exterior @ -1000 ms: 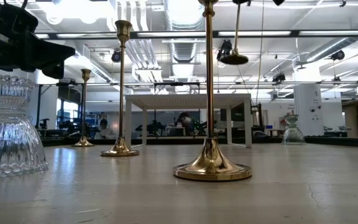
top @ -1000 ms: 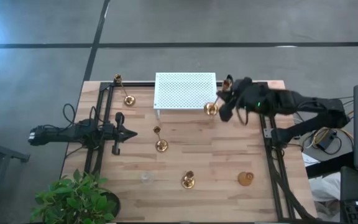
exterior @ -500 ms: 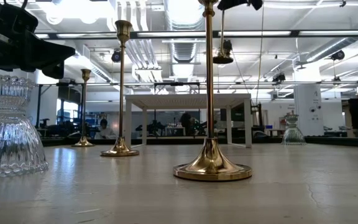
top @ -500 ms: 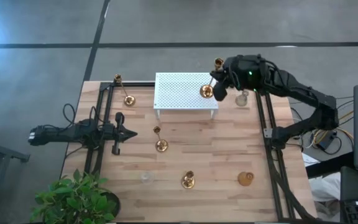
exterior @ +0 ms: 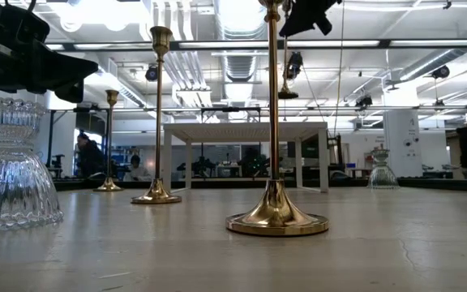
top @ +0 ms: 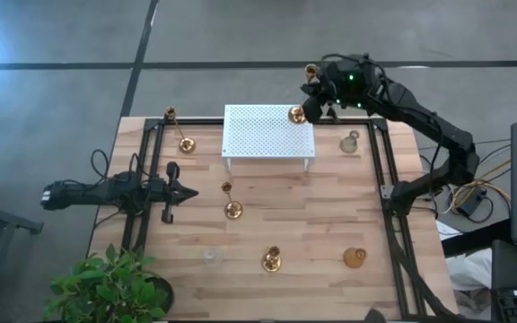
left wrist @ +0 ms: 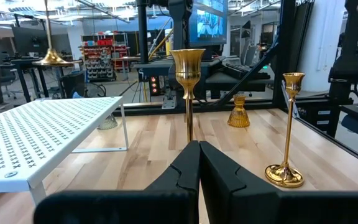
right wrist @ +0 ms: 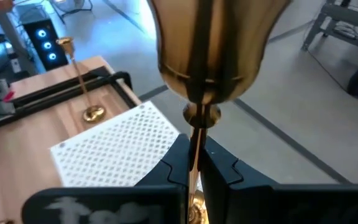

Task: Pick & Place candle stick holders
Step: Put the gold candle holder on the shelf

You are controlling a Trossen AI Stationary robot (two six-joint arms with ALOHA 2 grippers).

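My right gripper point(top: 319, 90) is shut on a tall brass candle stick holder point(top: 303, 94), held in the air over the far right corner of the white perforated rack point(top: 267, 131). In the low view its round base point(exterior: 284, 93) hangs well above the rack top. My left gripper point(top: 170, 190) is shut and empty at the table's left. Other brass holders stand on their round bases at the far left point(top: 185, 144), the middle point(top: 232, 209) and near the front point(top: 270, 261). A squat one point(top: 354, 258) and two clear glass ones point(top: 350, 142) point(top: 209, 257) also stand on the table. My right gripper pinches the holder's thin stem point(right wrist: 194, 146) between its two fingers, just below the cup point(right wrist: 219, 43). The fingers come from the table's right side and lie across the stem. The holder is lifted clear, close to upright, its base hanging below the fingers.
The rack stands on thin legs at the table's far middle. Black rails point(top: 151, 179) point(top: 393, 224) run along both sides. A potted plant point(top: 106, 287) sits at the near left corner. People show in the room beyond the table in the low view.
My right gripper has carried the brass holder toward the table's far edge, from beside the rack's right end to over its far right corner. The holder stays clear of the table. The glass holder at the far right has come out from under the arm.
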